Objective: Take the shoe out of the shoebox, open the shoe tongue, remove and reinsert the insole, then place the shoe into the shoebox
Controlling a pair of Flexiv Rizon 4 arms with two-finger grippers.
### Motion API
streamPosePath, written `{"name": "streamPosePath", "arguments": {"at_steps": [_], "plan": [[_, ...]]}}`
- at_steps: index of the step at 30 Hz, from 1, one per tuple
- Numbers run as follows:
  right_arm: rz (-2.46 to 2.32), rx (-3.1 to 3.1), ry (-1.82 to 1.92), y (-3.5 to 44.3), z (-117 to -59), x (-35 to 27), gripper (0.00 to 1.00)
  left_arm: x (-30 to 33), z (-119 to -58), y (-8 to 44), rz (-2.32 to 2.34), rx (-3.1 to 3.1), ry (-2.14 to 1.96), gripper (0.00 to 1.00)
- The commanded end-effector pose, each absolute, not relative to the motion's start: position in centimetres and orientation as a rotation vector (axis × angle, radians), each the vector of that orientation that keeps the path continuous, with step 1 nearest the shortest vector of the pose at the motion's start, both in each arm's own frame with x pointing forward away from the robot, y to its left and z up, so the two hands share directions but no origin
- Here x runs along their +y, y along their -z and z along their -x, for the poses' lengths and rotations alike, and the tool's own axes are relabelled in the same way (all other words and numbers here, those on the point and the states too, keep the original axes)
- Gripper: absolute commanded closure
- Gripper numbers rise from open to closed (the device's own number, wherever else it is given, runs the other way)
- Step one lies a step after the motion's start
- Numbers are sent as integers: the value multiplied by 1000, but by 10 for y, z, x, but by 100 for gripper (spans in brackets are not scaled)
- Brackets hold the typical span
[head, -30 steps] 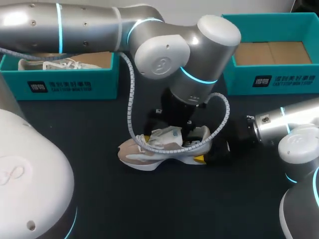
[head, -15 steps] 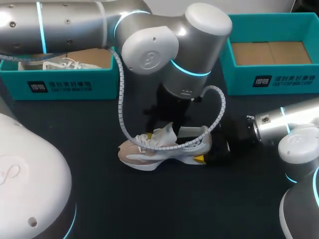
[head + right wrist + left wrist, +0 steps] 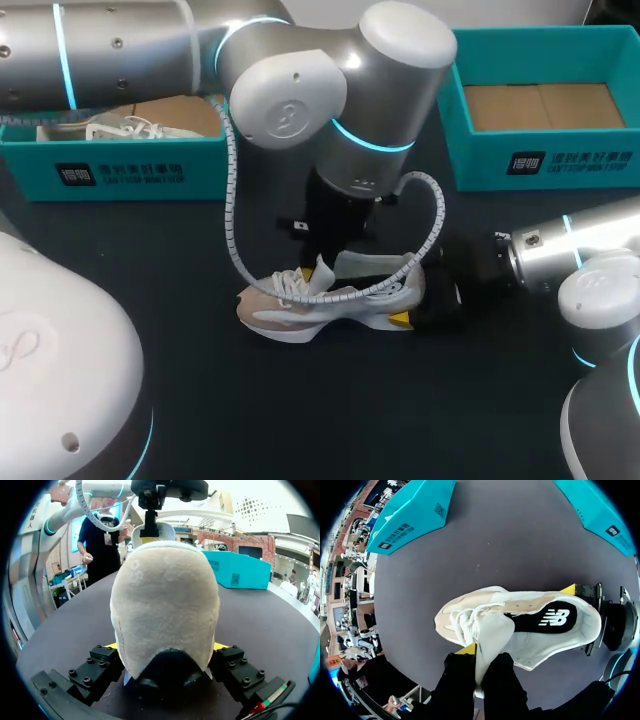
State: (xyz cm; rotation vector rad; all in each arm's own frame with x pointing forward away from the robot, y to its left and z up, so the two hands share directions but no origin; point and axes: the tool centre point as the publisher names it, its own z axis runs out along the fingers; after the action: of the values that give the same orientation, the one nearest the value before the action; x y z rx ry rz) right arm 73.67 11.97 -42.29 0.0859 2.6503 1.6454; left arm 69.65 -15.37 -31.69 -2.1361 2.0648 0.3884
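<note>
Two closed grips held the beige suede sneaker [image 3: 275, 310]: right gripper [image 3: 166, 646] on its heel [image 3: 165, 595], left gripper [image 3: 479, 656] pinching the pale fabric tongue [image 3: 492, 630], which could slip free if tugged.

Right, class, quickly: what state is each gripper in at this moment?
Left gripper: closed on the shoe tongue.
Right gripper: closed on the heel of the shoe.
</note>
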Motion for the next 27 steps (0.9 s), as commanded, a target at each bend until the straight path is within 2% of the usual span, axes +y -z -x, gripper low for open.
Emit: {"name": "streamPosePath", "arguments": {"at_steps": [1, 8, 12, 17, 27], "plan": [[-89, 2654, -1639, 427, -737, 125, 100, -134, -693, 318, 2153, 2067, -360, 100], [-89, 2654, -1639, 427, -737, 125, 100, -111, -693, 329, 2165, 2037, -329, 100], [-89, 2654, -1639, 427, -737, 125, 100, -102, -691, 336, 2171, 2016, -338, 82], [-89, 2654, -1639, 427, -737, 125, 100, -87, -691, 348, 2180, 1989, -379, 53], [-89, 2654, -1639, 427, -737, 125, 100, -59, -696, 366, 2277, 1880, -480, 51]]}}
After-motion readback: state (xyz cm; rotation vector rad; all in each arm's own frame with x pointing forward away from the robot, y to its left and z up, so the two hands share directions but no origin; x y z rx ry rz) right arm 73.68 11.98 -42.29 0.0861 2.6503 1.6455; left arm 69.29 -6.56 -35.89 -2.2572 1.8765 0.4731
